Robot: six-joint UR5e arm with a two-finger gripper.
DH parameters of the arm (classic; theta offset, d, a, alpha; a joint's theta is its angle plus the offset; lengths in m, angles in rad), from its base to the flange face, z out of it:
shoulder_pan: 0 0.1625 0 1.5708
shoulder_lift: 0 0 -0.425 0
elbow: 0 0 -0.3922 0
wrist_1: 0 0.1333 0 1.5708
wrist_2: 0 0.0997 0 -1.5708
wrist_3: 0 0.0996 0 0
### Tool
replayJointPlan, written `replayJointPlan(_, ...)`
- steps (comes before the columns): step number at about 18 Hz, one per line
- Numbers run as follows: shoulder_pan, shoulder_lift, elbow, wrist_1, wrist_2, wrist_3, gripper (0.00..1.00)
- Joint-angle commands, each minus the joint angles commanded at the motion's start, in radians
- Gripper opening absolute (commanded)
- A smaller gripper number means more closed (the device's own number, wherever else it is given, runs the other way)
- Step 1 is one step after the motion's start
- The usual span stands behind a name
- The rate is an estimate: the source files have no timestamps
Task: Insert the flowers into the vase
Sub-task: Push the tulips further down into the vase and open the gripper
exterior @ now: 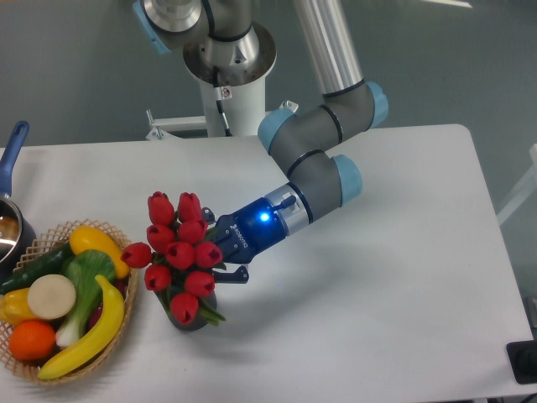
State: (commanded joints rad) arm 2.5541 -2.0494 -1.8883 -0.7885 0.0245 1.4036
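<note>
The flowers, a bunch of glossy red tulip buds with green leaves, lean over the vase. Only a dark grey sliver of the vase shows under the lowest buds; its mouth is hidden. My gripper reaches in from the right, level and well above the table, and is shut on the stems just behind the buds. One finger shows to the right of the bunch. The stems' lower ends are hidden, so I cannot tell how deep they sit in the vase.
A wicker basket of colourful fruit and vegetables stands right beside the vase on the left. A metal pot with a blue handle sits at the far left edge. The arm's base rises at the back.
</note>
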Motion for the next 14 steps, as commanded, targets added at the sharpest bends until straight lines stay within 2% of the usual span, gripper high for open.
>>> replayJointPlan(7, 0.000, -0.002, 0.000, 0.000, 0.000, 0.000, 0.28)
replayJointPlan(14, 0.002, -0.005, -0.006, 0.002, 0.000, 0.023, 0.45)
